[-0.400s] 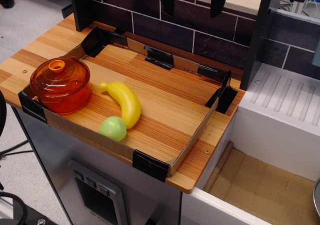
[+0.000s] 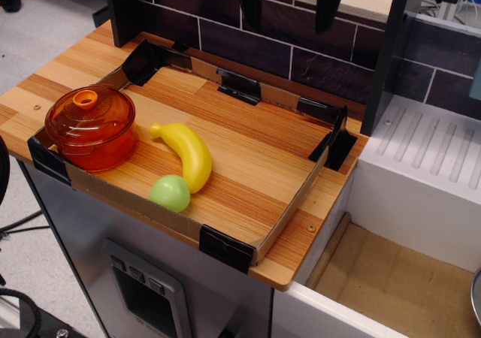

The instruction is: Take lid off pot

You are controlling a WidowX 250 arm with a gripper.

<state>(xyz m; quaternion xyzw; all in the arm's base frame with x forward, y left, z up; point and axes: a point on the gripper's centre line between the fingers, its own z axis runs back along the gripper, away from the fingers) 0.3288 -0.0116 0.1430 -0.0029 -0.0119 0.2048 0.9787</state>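
Lid [image 2: 89, 108] seated on pot [image 2: 96, 147], orange translucent, knob [image 2: 86, 98] upright at centre, rim lined up w/ pot wall all round as far as visible. Pot at near-left corner of cardboard tray [image 2: 279, 218], up against left wall and black corner tape [image 2: 47, 160], sitting flat on wood counter [image 2: 302, 253].

Nearest camera: black taped corner piece [image 2: 227, 248] at tray front edge, w/ grey cabinet front [image 2: 143, 289] below it. Just behind front wall, green ball [image 2: 170, 193], touching or nearly touching lower end of yellow banana [image 2: 189, 152]. Banana lying flat, curved, stem end pointing left toward pot, close to pot but apart from it. Right part of tray floor bare wood w/ stripes.

Further back: tray rear wall w/ black clip pieces [image 2: 240, 87] along it, another black corner [image 2: 336, 139] at right. Right of counter, white ribbed sink drainboard [image 2: 434, 149], lower wooden surface [image 2: 391, 285] beneath.

Far: dark tiled backsplash [image 2: 301, 56], black upright posts [image 2: 383, 52] either side. Gripper [image 2: 291, 0] at top edge of frame, high above tray back, well apart from lid and pot. Two dark fingers [image 2: 251, 0] hanging down w/ a wide gap between them, spread apart, holding nothing. Upper part of gripper cut off by frame.
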